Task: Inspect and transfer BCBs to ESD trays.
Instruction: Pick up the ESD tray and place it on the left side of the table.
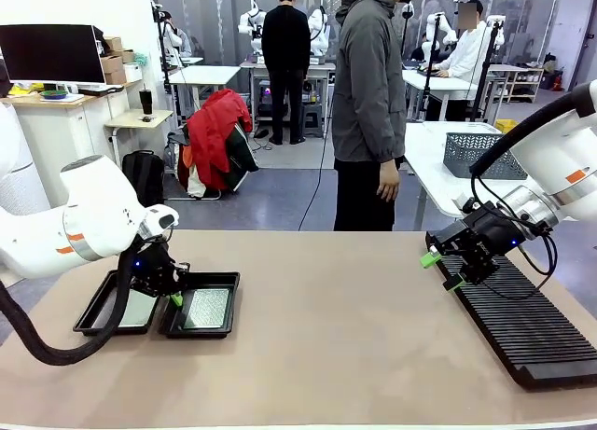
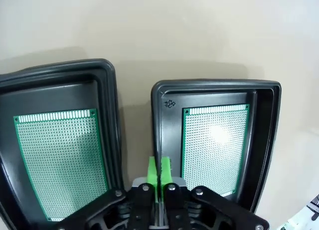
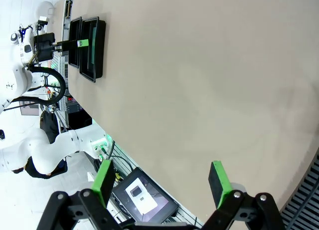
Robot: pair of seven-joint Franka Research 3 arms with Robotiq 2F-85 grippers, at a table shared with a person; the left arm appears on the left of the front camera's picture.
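Two ESD trays (image 1: 117,311) (image 1: 203,312) sit side by side at the near left of the table (image 1: 345,327), their long rims almost touching with a narrow strip of tabletop between them. Each tray holds one of the BCBs, lying flat on the tray floor. In the front view the board in the left tray (image 1: 138,309) looks pale, and the board in the right tray (image 1: 207,308) shows a silvery patterned face. From the left wrist view both boards (image 2: 60,160) (image 2: 215,147) read as green perforated boards, with a bright glare spot on the one at the picture's right.

The left gripper (image 1: 174,297) is at the left rim of the right tray, its green fingertips (image 2: 159,171) closed on that rim. It touches neither board.

Far across the table, the right gripper (image 1: 440,270) hovers above the far end of the long black slotted rack (image 1: 522,327) at the right side. Its fingers (image 3: 103,180) stand wide apart and hold nothing.

A person in a grey jacket (image 1: 370,76) stands at the far side of the table, one hand (image 1: 388,184) hanging down. A grey mesh basket (image 1: 476,153) rests on a white table behind the right arm.
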